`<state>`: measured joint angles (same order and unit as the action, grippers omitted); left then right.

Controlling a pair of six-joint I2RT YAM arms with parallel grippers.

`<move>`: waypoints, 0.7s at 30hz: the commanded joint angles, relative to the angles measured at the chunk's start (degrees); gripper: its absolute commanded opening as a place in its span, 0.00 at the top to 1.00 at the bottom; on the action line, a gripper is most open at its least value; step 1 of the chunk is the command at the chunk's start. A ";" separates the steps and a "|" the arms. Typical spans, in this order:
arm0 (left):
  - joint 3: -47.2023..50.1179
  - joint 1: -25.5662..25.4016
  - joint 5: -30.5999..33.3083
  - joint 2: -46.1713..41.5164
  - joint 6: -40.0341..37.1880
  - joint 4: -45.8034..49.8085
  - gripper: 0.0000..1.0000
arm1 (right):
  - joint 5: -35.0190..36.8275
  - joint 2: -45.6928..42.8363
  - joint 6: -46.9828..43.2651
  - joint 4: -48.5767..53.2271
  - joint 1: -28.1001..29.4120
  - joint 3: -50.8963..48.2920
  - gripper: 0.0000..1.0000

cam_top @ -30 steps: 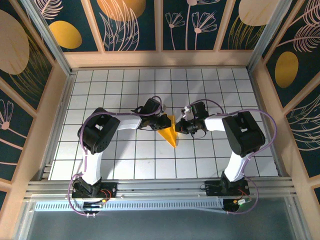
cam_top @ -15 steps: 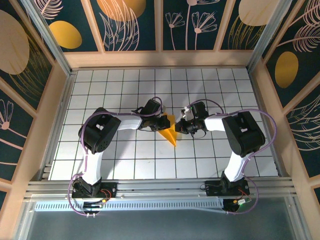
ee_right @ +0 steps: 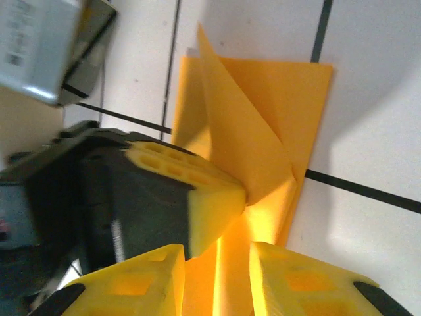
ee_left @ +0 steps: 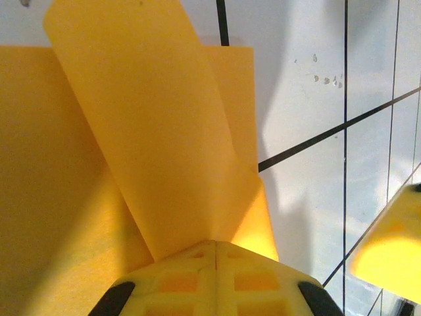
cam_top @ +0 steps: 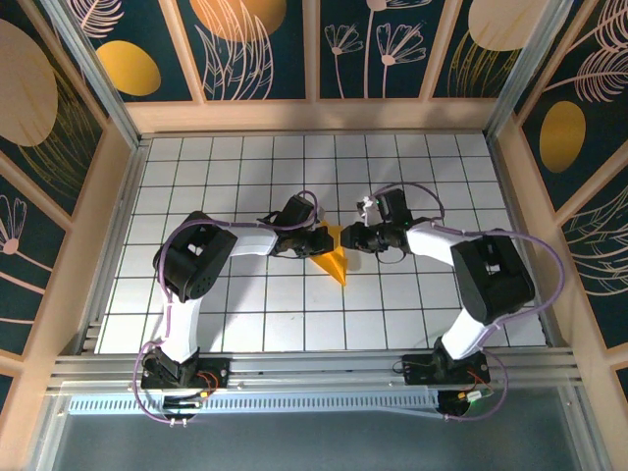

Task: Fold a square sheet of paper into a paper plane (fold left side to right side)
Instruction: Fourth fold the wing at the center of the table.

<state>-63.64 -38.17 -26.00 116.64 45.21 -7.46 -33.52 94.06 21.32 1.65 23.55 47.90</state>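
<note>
The orange-yellow sheet of paper (cam_top: 336, 263) lies mid-table, folded into a narrow shape with its point toward the near edge. My left gripper (cam_top: 320, 238) is at its upper left. In the left wrist view the left gripper (ee_left: 216, 245) is shut on a raised flap of the paper (ee_left: 145, 118), which stands up off the flat layer. My right gripper (cam_top: 350, 239) is at the paper's upper right. In the right wrist view it (ee_right: 217, 263) is open, fingers apart over the paper (ee_right: 283, 99), just short of the left gripper's yellow finger (ee_right: 210, 197).
The white grid table (cam_top: 245, 177) is boxed in by wooden walls with dark floral panels (cam_top: 108, 186). An aluminium rail (cam_top: 294, 368) runs along the near edge by the arm bases. The two grippers stand almost tip to tip.
The right gripper has opened and let go of the paper; it has lifted a little. The left gripper stays shut on the flap, and the paper barely moved.
</note>
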 commanded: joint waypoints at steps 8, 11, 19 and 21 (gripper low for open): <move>1.94 -0.06 2.93 1.91 -0.65 3.33 0.95 | -8.37 -5.34 1.48 2.39 2.75 -5.80 1.00; 1.85 -0.06 2.88 2.01 -0.61 3.33 0.95 | -9.02 -3.61 2.21 0.61 4.42 -7.02 1.00; 1.85 -0.08 2.90 2.09 -0.61 3.42 0.95 | -9.04 0.37 3.62 -2.44 6.51 -7.97 1.00; 1.85 -0.07 2.99 2.02 -0.65 3.48 0.95 | -9.02 0.69 3.64 -2.75 6.51 -8.50 1.00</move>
<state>-63.64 -38.17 -25.98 116.64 45.21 -7.46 -41.69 93.80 24.21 0.64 29.71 40.56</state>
